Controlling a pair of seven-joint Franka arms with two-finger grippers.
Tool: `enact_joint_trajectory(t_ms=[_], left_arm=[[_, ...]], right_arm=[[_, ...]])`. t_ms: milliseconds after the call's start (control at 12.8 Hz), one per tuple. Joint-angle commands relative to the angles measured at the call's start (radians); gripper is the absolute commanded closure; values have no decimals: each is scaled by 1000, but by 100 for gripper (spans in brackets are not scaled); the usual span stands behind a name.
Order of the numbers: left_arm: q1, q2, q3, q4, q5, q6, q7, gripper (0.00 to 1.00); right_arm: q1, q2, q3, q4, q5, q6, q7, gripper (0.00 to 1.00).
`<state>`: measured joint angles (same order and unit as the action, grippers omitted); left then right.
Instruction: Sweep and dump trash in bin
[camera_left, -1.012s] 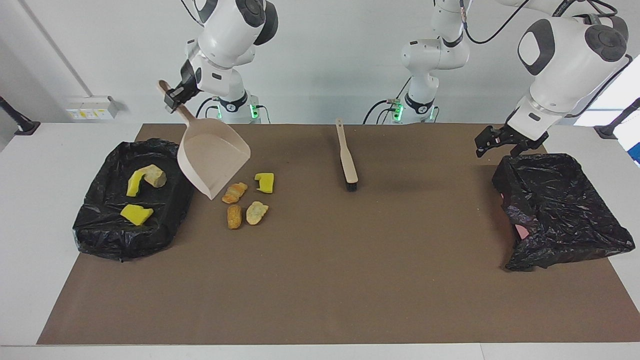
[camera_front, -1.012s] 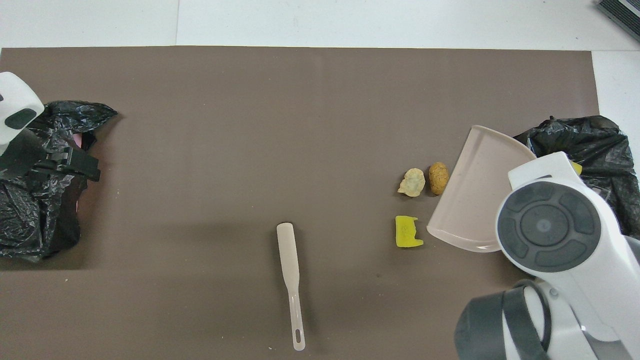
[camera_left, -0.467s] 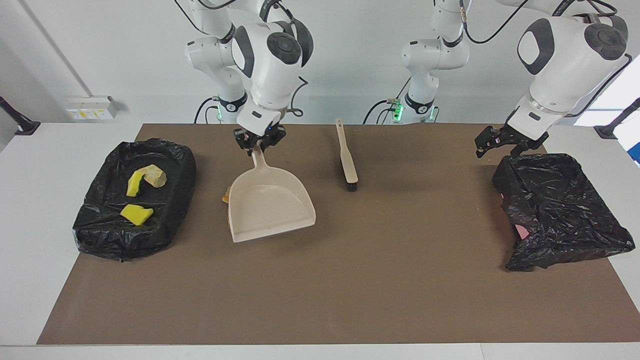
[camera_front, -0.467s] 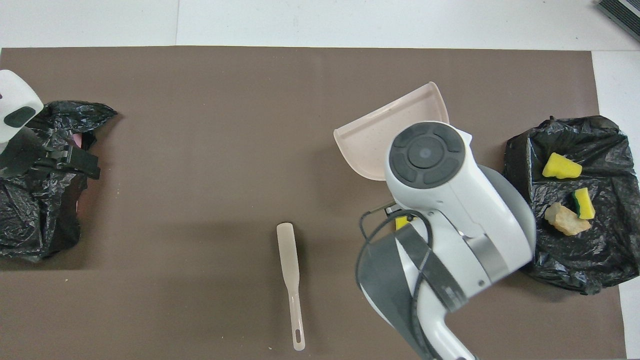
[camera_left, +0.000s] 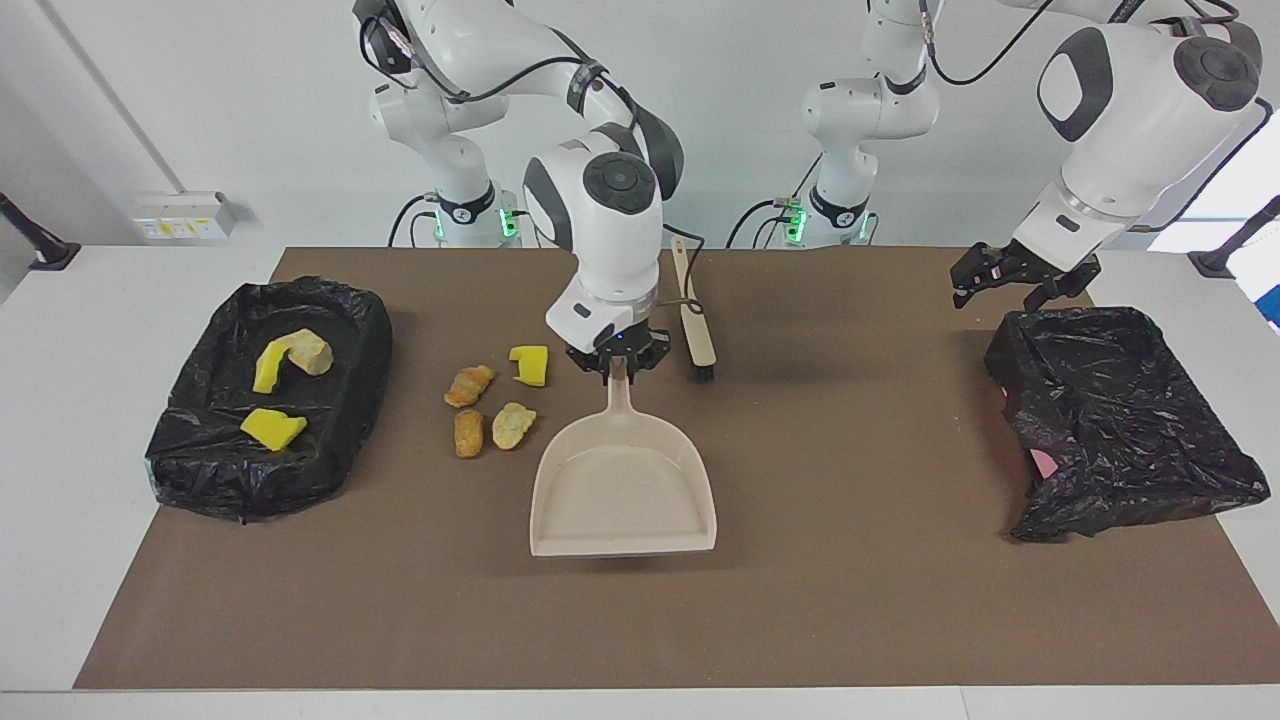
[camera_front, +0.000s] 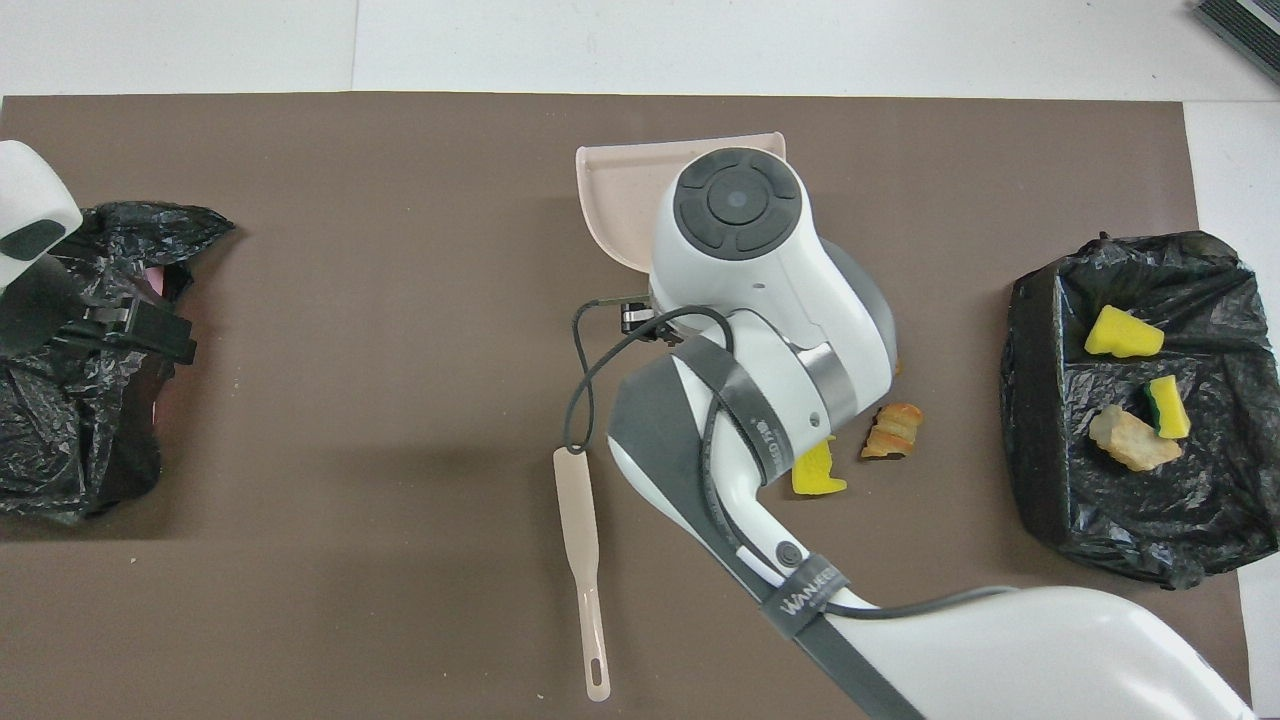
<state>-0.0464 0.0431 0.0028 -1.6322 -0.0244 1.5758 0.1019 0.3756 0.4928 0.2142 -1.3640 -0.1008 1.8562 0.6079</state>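
Dustpan (camera_left: 622, 487) moved mid-mat, right gripper (camera_left: 618, 366) fingers clamped on handle; left gripper (camera_left: 1020, 280) fingers spread; bin (camera_left: 200, 455) holds three scraps.

Swings across from beside the lined bin (camera_left: 268, 400) at the left of the facing view to mid-frame: right gripper (camera_left: 617, 362), clamped on the handle of the beige dustpan (camera_left: 624, 487). Turns the pan from a steep tilt, mouth down by the scraps, to level and face-up, mouth toward the bottom edge. Now sits lower and more central in the frame than half a second ago. Uncovers the four loose scraps again: yellow sponge chunk (camera_left: 529, 364), two orange-brown pieces (camera_left: 469, 385), pale lump (camera_left: 513, 424). In the overhead view, shifts the pan (camera_front: 615, 195) from middle right to upper centre, wrist housing covering most of it.
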Motion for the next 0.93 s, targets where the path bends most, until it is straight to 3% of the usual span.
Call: enact_joint_trajectory(t_ms=[0,311,623,701,856], left_arm=[[3,3,2,14,0,-22,15,0],[8,1,2,11,0,-19,21,0],[2,-2,2,3,0,-17,21,0],[0,-2,2,3,0,-17,21,0],[0,-6,2,-4,0,-16,21,0]], right_arm=[[60,204,-3,247,16,33,131,100],[89,288,-6,258,15,126,142,100],[91,283,-4,209,24,132,102,100],[92,279,-4,195,26,132,104,96],[92,270,-4,180,24,133,104,53]])
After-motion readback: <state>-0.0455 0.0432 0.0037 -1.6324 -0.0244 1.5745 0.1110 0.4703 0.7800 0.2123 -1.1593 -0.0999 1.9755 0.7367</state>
